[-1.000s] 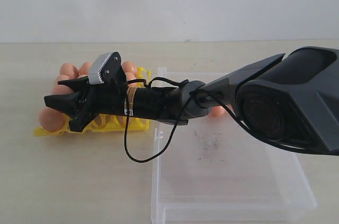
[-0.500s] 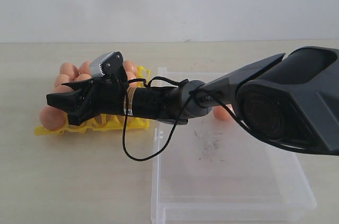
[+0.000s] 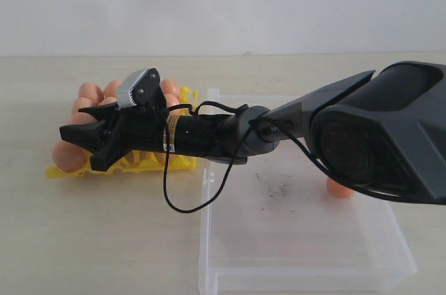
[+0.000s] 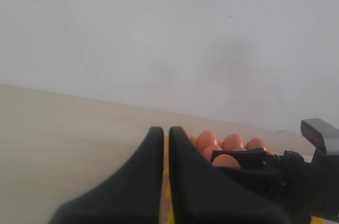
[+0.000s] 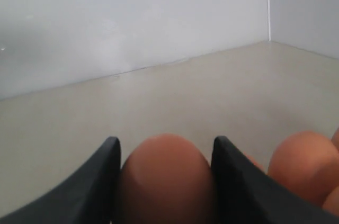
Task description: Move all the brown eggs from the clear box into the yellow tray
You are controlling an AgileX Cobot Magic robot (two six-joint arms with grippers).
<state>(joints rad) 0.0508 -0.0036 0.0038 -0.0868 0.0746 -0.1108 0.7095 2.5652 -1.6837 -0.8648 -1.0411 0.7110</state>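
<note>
Pale counter: your right tool clasps the held egg over the tray; next, seat it gently in a free cup. Left tool is pinched together, empty. The last egg lies in the box.

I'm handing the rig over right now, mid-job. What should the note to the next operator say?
Left hand: shut, empty, pointing at the tray.
Right hand: closed on a brown egg, reached across to the left end of the yellow tray.
Done: other eggs sit in the tray; the arm hides how many.
Left: seat the held egg, then fetch the loose egg in the clear box. The arm hides part of that box.
</note>
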